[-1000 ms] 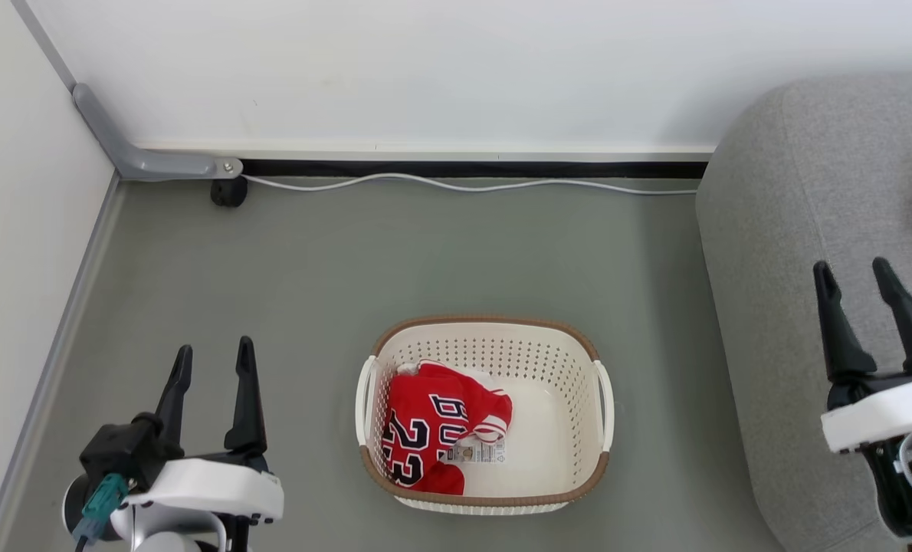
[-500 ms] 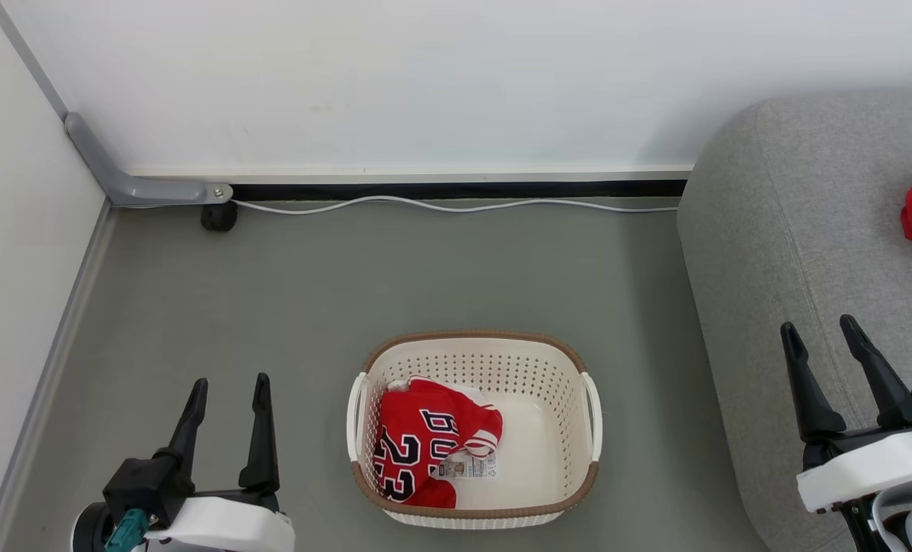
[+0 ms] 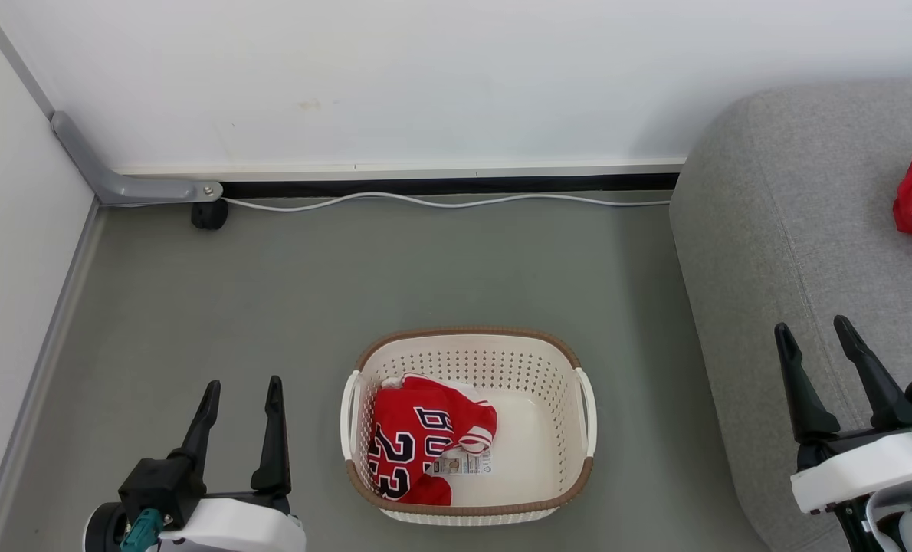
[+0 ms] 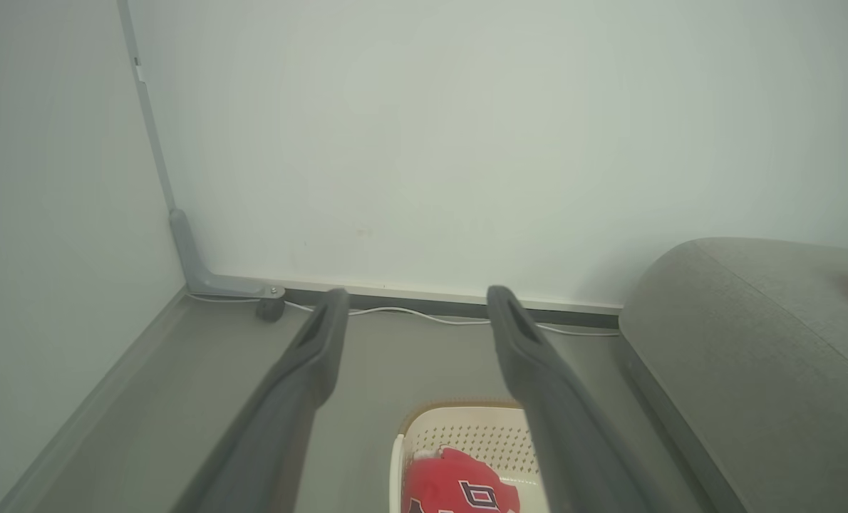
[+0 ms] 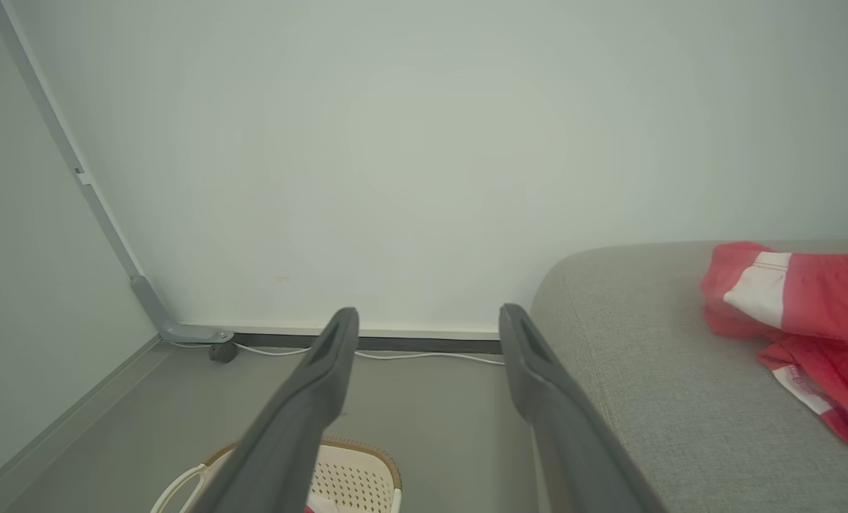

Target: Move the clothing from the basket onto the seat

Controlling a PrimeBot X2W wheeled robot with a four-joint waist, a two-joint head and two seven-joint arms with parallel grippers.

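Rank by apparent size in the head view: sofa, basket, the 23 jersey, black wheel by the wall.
1. sofa, largest, though cut off by the frame edge
2. basket
3. jersey, inside the basket
4. black wheel, smallest; it sits farther from the camera, so its true size is unsure

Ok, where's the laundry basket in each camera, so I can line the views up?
Head view: basket at bottom centre, left of the grey sofa.
Left wrist view: basket at the bottom edge, between the fingers of the left pincer.
Right wrist view: basket at lower left, partly behind one finger of the right pincer.
Shared landmark: the small black wheel at the wall corner.
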